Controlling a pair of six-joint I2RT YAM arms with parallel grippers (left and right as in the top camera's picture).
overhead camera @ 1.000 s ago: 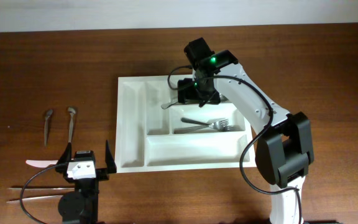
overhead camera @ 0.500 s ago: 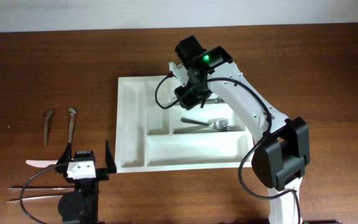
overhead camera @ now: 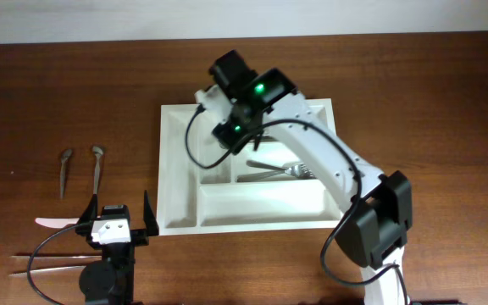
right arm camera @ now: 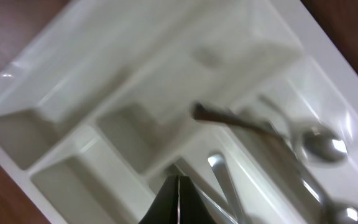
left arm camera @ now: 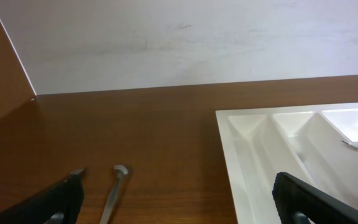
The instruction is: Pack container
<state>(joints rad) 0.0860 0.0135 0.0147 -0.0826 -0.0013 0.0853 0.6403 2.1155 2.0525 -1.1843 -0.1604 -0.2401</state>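
The container (overhead camera: 176, 169) is a large white compartment tray in the middle of the table. Forks (overhead camera: 291, 169) lie in its middle crosswise compartment. In the right wrist view spoons (right arm camera: 319, 144) rest in a compartment at the right. My right gripper (overhead camera: 227, 135) hovers over the tray's upper left part. Its jaws (right arm camera: 178, 193) are shut with nothing between them. My left gripper (overhead camera: 117, 224) stands open near the table's front left, beside the tray's left rim (left arm camera: 229, 149). A metal spoon (left arm camera: 114, 193) lies between its fingers' line of sight.
Two spoons (overhead camera: 64, 169) (overhead camera: 98, 165) lie on the brown table left of the tray. A white utensil (overhead camera: 53, 223) and long thin sticks (overhead camera: 45, 258) lie by the left arm's base. A pale wall (left arm camera: 179, 43) bounds the far edge.
My right arm has swung left across the tray and its jaws have closed empty. The left arm has not moved.
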